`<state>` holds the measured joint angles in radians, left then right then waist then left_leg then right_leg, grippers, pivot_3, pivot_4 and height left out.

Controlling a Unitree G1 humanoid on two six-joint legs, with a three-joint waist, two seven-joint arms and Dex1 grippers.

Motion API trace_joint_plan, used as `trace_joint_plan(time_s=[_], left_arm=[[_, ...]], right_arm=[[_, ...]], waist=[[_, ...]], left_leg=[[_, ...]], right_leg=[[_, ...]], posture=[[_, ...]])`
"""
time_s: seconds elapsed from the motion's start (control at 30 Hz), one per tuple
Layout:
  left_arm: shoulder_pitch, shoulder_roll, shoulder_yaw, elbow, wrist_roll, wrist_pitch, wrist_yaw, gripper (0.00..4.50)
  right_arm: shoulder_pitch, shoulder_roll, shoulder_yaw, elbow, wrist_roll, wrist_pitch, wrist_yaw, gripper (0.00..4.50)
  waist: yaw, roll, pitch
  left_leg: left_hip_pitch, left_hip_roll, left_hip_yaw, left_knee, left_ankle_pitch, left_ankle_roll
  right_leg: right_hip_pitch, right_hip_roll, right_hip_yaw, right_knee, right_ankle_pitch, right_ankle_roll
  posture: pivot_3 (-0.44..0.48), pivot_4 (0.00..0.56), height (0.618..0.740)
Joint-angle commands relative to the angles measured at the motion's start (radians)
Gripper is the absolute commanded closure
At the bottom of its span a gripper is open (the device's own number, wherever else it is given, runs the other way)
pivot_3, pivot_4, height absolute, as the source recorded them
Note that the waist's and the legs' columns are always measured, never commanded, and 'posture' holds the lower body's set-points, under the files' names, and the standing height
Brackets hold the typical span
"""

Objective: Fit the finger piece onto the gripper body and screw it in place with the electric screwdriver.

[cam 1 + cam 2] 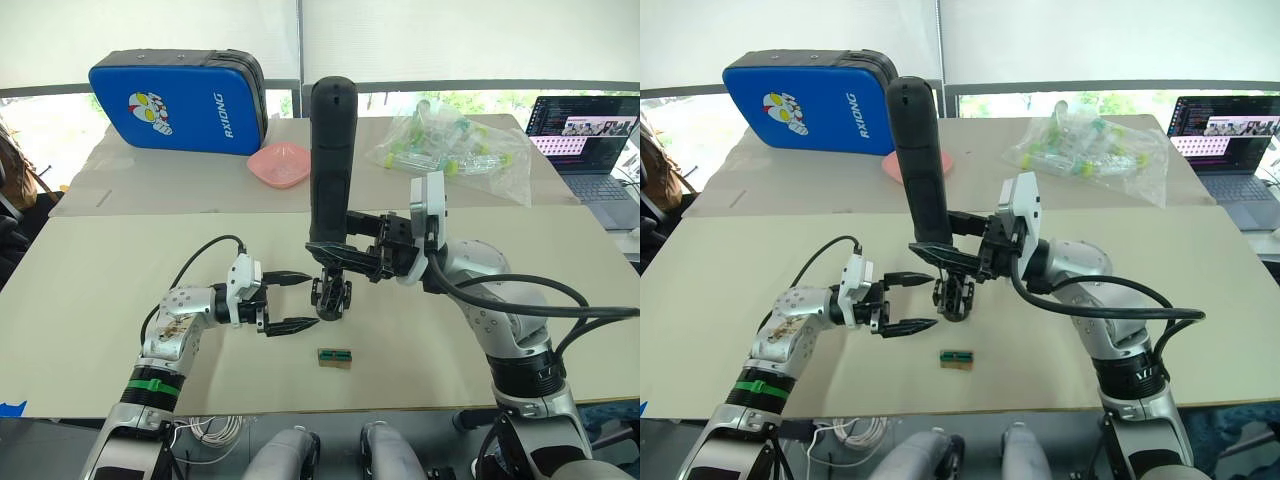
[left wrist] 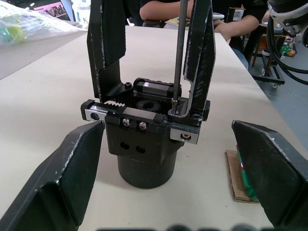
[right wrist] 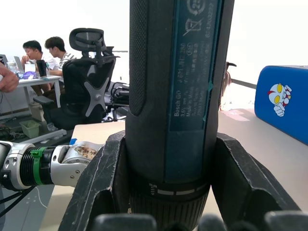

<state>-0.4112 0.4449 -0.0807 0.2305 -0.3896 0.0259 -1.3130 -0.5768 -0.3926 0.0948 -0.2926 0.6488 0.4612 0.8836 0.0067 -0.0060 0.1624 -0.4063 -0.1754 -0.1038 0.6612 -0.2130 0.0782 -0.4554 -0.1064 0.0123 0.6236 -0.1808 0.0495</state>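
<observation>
Right gripper [image 1: 345,258] clamped on one thick black cylindrical electric screwdriver [image 1: 330,160], upright, thin metal bit on one small black blocky gripper body [image 1: 331,296] mid-table, left gripper [image 1: 297,300] spread wide beside it, empty

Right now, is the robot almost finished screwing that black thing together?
Looks partway. Done: two finger pieces stand on the gripper body. In hand: the right gripper holds the electric screwdriver upright, its bit down at a screw on the body. The left gripper waits open beside it. Left: finishing the screw; I can't tell how tight it is.
</observation>
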Motion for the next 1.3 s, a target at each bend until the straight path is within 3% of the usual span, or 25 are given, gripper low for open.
trace_joint_plan(time_s=[0.03,0.63,1.3], left_arm=[[0.0,0.0,-0.002,-0.037,0.001,-0.004,0.01,0.0],[-0.042,-0.037,-0.078,0.087,0.155,-0.087,0.102,0.0],[-0.137,-0.136,-0.101,0.319,0.207,-0.204,0.101,0.0]], right_arm=[[-0.006,0.003,-0.022,-0.03,0.01,-0.014,0.002,2.55],[0.008,0.02,-0.016,-0.029,-0.012,-0.025,0.001,2.55],[0.012,0.014,-0.011,-0.028,-0.021,-0.02,0.002,2.55]], waist=[[0.0,0.0,0.0],[0.0,0.0,0.0],[0.0,-0.001,-0.001]], left_leg=[[0.0,0.0,0.0,0.0,0.0,0.0],[0.0,0.0,0.0,0.0,0.0,0.0],[0.0,0.0,0.0,0.001,0.0,0.0]], right_leg=[[0.0,0.0,0.0,0.0,0.0,0.0],[0.0,0.0,0.0,0.0,0.0,0.0],[0.001,-0.001,0.0,0.001,0.0,0.0]], posture=[[0.0,0.15,0.74],[0.0,0.15,0.74],[0.0,0.15,0.74]])
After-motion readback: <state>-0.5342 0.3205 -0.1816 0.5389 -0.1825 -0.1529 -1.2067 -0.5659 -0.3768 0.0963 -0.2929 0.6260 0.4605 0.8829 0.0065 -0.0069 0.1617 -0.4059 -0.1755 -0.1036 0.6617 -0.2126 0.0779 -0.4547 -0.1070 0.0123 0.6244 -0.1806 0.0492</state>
